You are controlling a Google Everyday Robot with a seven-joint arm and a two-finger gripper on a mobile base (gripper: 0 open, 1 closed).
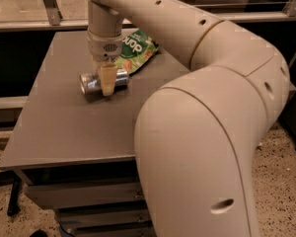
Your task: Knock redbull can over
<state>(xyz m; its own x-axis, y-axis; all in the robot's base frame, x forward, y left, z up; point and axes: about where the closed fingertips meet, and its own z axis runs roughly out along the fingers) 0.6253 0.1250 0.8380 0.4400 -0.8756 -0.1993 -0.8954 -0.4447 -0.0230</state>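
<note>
The redbull can, a slim silver can, lies on its side on the grey table, its top rim facing left. My gripper points straight down from the arm's wrist and is right at the can's middle, covering part of it. The can's right end shows just past the gripper.
A green snack pouch lies flat on the table just behind and right of the can. My large cream arm fills the right half of the view and hides the table's right side. A glass railing runs behind the table.
</note>
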